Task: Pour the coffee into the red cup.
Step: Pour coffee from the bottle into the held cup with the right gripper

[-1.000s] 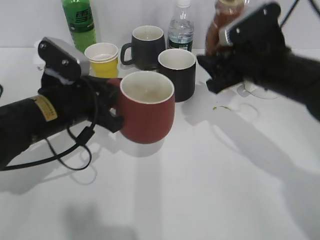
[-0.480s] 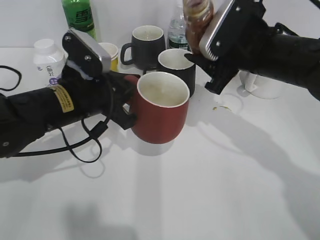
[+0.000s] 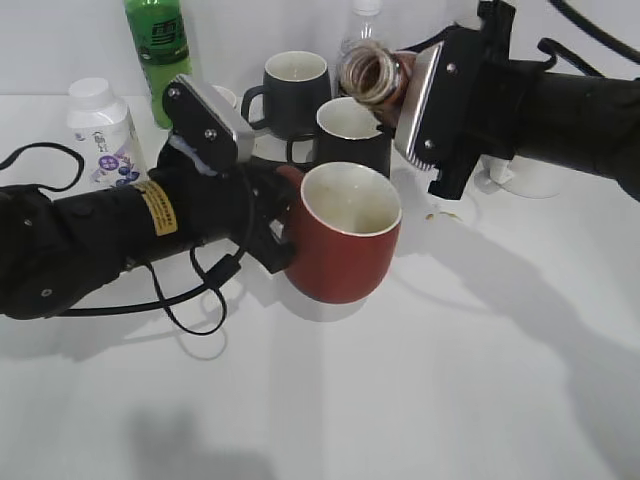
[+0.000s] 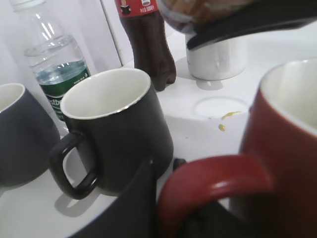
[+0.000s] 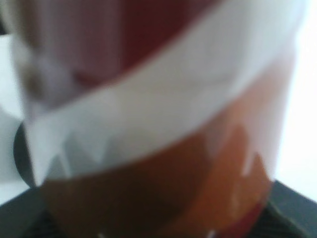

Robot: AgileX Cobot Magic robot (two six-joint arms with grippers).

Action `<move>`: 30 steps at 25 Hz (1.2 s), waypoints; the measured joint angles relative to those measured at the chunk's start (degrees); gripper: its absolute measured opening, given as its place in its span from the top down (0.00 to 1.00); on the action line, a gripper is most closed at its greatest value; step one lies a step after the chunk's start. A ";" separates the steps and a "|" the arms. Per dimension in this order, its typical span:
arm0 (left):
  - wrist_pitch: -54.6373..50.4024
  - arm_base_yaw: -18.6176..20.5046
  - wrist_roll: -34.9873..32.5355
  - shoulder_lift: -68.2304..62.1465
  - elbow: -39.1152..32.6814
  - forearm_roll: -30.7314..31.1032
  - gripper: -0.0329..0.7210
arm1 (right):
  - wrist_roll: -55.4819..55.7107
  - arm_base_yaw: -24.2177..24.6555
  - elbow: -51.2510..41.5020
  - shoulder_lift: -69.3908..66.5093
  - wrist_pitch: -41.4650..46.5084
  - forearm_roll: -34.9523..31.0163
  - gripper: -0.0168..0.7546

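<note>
The red cup [image 3: 345,245] is held by its handle in my left gripper [image 3: 272,222], lifted a little off the table at the middle. Its handle [image 4: 213,183] fills the left wrist view between the jaws. My right gripper [image 3: 420,95] is shut on the coffee bottle [image 3: 372,78], tipped on its side with the open neck facing the camera, above and behind the red cup's rim. The bottle [image 5: 158,124] fills the right wrist view, brown with a white band. No liquid stream shows.
Two black mugs [image 3: 355,135] [image 3: 293,88] stand behind the red cup. A green bottle [image 3: 158,45], a white jar [image 3: 100,130], a water bottle [image 4: 54,64], a cola bottle [image 4: 148,44] and a white cup [image 4: 218,57] stand at the back. A small yellowish spill [image 3: 437,214] lies on the table.
My left gripper has carried the red cup to the right. My right gripper has moved left and tipped the coffee bottle from upright onto its side.
</note>
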State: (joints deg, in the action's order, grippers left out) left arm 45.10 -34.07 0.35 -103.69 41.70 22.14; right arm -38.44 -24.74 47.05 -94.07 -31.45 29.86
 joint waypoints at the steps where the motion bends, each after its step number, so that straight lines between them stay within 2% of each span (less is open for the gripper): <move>1: 0.06 -0.05 0.00 0.00 0.00 0.00 0.86 | -0.60 0.00 0.00 0.00 0.14 0.07 0.32; 30: 7.01 -0.05 0.00 0.06 -2.82 0.24 0.86 | -23.11 0.00 0.00 0.00 0.74 0.13 0.32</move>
State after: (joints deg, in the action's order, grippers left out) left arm 52.11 -34.12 0.35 -103.63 38.87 22.38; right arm -61.55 -24.74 47.05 -94.07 -30.71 29.99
